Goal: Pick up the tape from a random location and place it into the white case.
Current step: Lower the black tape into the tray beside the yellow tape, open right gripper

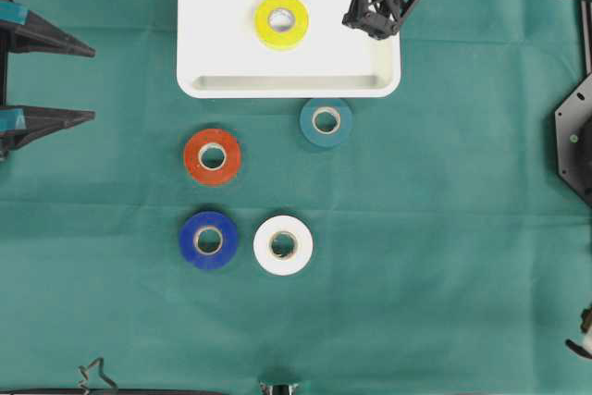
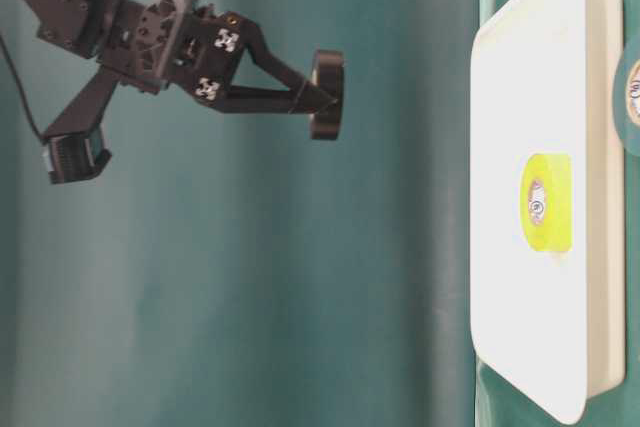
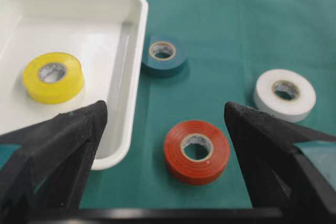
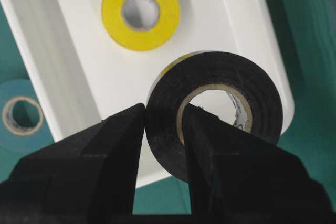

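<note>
Your right gripper, clamped through the wall of a black tape roll, hangs above the white case's right end, yellow roll lying left; the left gripper waits wide open.

Green cloth covers tabletop. Four rolls lie flat, left of centre: teal roll nearest top edge, red roll lower-left of it, blue roll & white roll side by side below, not touching. Bent wire piece at bottom-left corner.

no readable text, labels or numbers
</note>
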`<state>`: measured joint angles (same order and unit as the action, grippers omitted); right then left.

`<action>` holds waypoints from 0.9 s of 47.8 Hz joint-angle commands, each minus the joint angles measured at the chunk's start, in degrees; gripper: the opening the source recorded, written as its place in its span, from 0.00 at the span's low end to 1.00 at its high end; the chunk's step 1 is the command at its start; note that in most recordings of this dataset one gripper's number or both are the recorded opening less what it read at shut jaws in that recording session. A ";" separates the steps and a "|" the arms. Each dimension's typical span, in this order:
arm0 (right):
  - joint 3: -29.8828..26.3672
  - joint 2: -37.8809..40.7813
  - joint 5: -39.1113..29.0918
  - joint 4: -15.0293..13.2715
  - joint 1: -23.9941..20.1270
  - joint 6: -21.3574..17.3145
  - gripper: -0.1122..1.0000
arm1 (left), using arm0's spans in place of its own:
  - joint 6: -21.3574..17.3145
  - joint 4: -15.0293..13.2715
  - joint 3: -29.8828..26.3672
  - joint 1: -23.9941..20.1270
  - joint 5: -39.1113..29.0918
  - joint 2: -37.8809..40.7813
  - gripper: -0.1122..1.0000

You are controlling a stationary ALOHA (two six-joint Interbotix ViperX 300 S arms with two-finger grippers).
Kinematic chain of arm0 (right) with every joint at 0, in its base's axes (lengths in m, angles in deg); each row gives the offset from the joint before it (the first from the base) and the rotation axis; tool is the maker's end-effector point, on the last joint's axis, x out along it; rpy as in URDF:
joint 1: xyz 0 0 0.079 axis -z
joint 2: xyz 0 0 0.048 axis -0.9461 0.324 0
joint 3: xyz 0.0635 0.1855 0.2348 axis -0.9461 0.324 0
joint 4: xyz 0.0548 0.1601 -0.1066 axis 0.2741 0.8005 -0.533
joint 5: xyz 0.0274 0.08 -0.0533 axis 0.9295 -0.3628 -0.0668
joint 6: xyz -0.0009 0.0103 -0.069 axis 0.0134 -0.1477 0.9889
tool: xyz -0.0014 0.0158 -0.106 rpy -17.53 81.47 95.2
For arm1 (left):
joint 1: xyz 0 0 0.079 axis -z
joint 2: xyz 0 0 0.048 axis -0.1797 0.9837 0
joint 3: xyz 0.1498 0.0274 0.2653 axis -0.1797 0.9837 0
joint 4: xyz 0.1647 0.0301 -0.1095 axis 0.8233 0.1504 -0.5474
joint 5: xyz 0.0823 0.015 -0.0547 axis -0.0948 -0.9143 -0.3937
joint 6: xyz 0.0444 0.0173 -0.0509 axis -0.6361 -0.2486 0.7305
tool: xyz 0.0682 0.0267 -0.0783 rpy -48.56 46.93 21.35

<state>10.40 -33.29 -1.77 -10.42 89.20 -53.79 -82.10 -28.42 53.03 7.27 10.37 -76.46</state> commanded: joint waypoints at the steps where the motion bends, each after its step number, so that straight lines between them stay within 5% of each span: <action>1: 0.53 -0.26 1.67 -0.35 0.00 -0.18 0.33 | 0.00 -0.18 -0.62 0.09 0.44 0.53 0.99; 24: 11.34 10.46 20.30 -0.35 1.49 -1.58 0.33 | 0.00 -0.09 -0.62 0.09 0.44 0.53 0.99; 43: 12.13 12.83 23.03 -0.35 2.29 -2.72 0.33 | 0.00 -0.18 -0.62 0.09 0.44 0.53 0.99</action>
<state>22.97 -19.67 20.99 -10.59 91.22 -56.43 -82.10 -28.50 53.03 7.36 10.37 -76.37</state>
